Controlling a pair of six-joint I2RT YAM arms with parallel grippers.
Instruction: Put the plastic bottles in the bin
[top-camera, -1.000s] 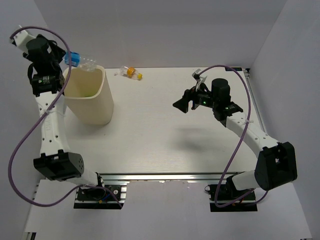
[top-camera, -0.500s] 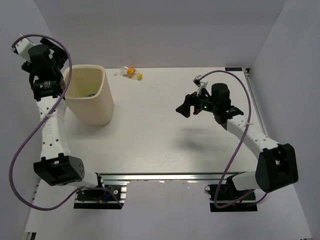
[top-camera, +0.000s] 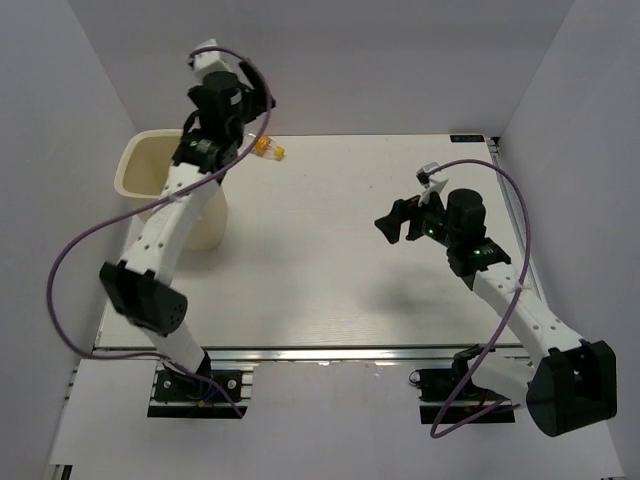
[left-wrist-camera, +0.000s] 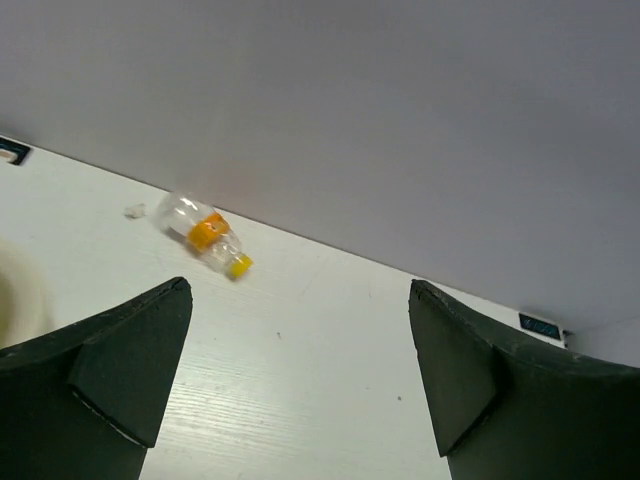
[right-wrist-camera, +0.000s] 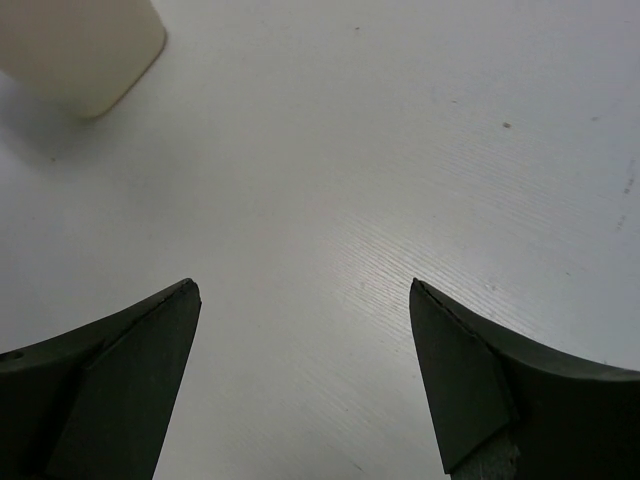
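- Top view: the left arm stretches across the cream bin at the far left of the table. The left jaws hang at the far edge, beside the orange-banded bottle. This is the only 1 showing on the table, and it lies on its side close to the back wall. The arm hides much of the bin's inside, so I cannot tell what it holds.
- The right arm hovers over the right half, well apart from bottle and bin.
- Left wrist view: the left jaws stand wide and empty. The orange-banded bottle lies ahead to the left, with a white scrap just beside it.
- Right wrist view: the right jaws stand wide, holding nothing, over bare table. The bin's foot shows at the far left.
- Risks: the bottle looks small, round and light, so an off-centre pinch could roll it or squirt it against the wall. The forearm crossing the bin could tip it.
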